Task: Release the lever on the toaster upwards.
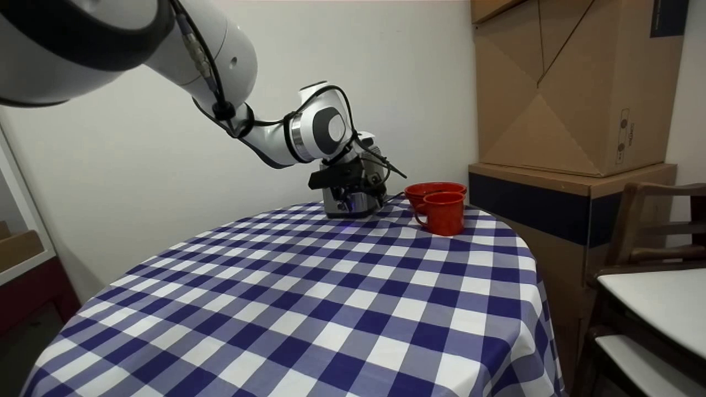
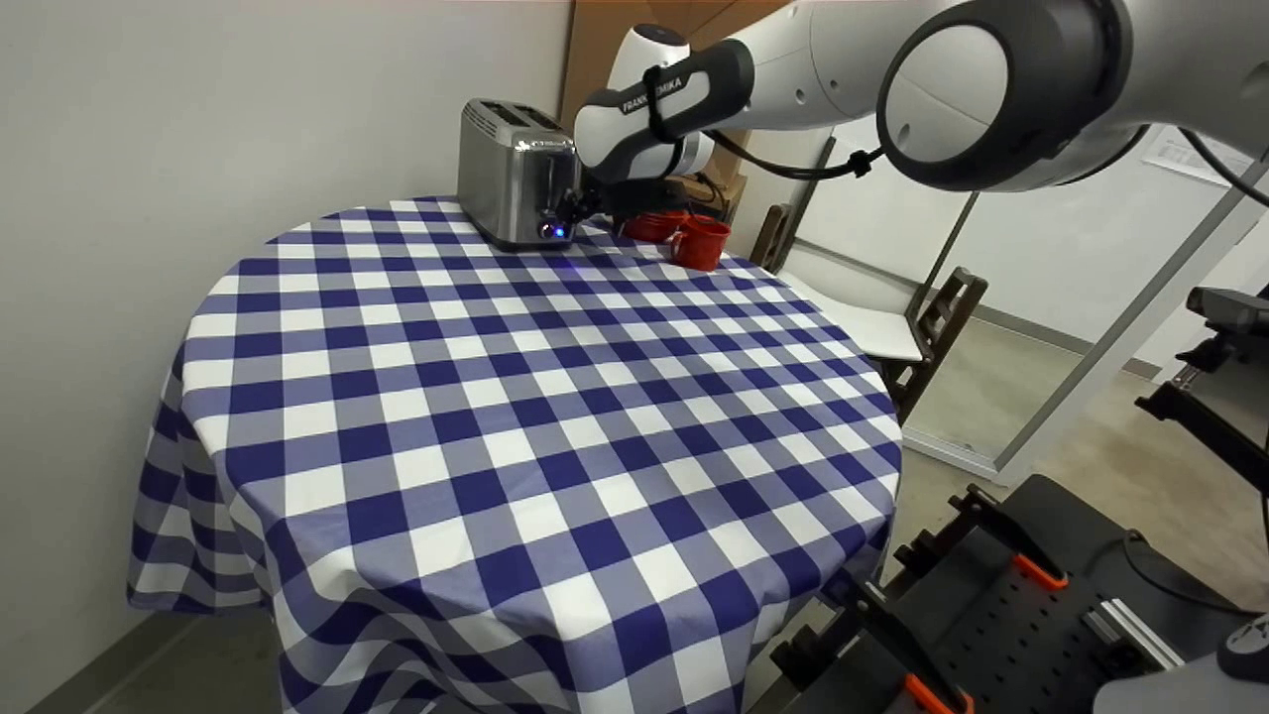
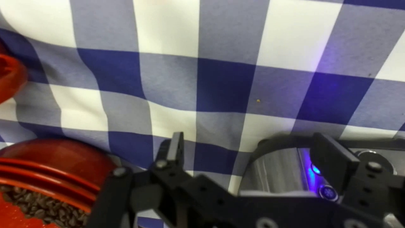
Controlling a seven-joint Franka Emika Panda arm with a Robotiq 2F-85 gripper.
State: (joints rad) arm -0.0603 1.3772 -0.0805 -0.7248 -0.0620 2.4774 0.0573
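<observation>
Metal toaster [image 2: 484, 178] set upright at the far edge of the checked-cloth surface [image 2: 535, 397] in both exterior views; blue light [image 2: 559, 232] lit on its end panel [image 2: 533, 188]; hand [image 3: 253, 150] held low at that panel, fingers [image 3: 174, 150] spread apart; lever hidden, contact cannot be told; red mug [image 2: 701, 245] and bowl [image 3: 57, 155] placed near the same edge; coffee beans [image 3: 44, 205] seen in the bowl in the wrist view.
</observation>
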